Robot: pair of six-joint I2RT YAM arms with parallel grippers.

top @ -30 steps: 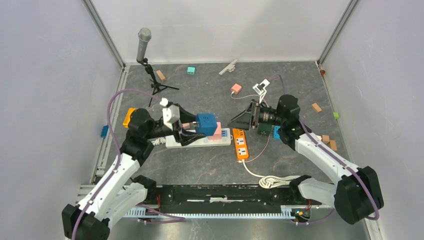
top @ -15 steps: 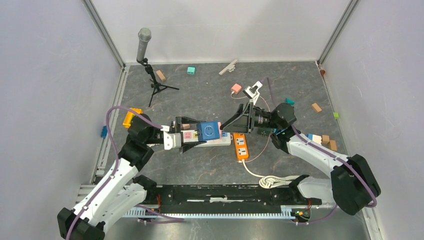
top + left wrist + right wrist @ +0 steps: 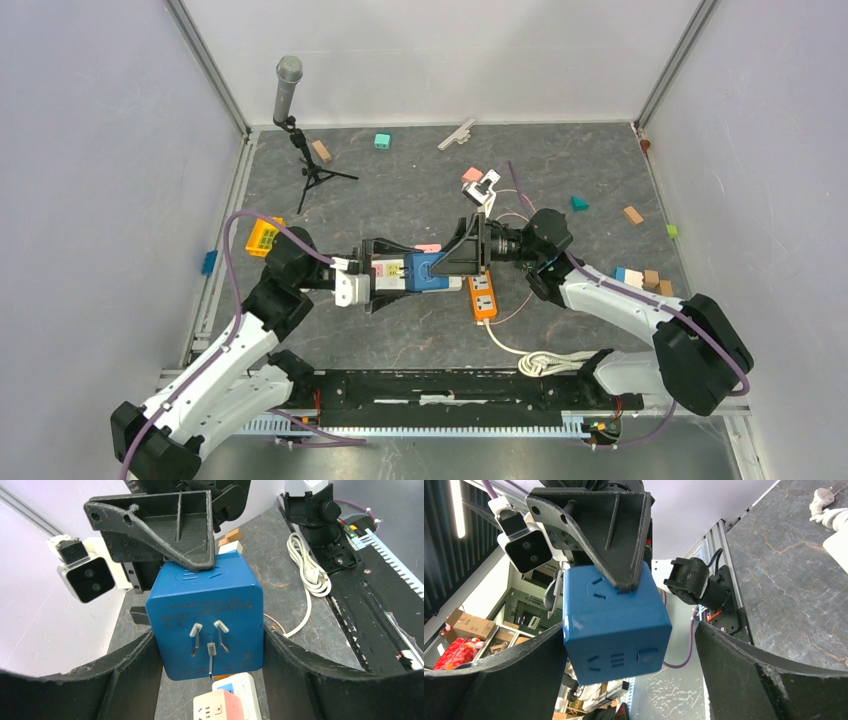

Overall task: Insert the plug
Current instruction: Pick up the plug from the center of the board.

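The plug is a blue cube point(image 3: 205, 622) with three metal prongs on the face toward the left wrist camera. My left gripper point(image 3: 207, 640) is shut on its sides and holds it in the air above the white power strip point(image 3: 240, 687) and a pink cube adapter point(image 3: 215, 707). In the top view the blue plug point(image 3: 425, 270) sits between both arms at the table's middle. My right gripper point(image 3: 629, 630) is open, with the plug between its fingers; one finger point(image 3: 165, 530) lies across the plug's top face. The right side of its gap is empty.
An orange power strip point(image 3: 482, 295) lies just right of the white one, its white cable coiled point(image 3: 545, 362) near the front rail. A microphone on a tripod point(image 3: 290, 95) stands at the back left. Small blocks point(image 3: 382, 141) and a pink adapter point(image 3: 472, 175) are scattered at the back.
My left gripper has turned and carried the blue plug a little toward the front. My right arm has swung left, and its open fingers have come around the plug.
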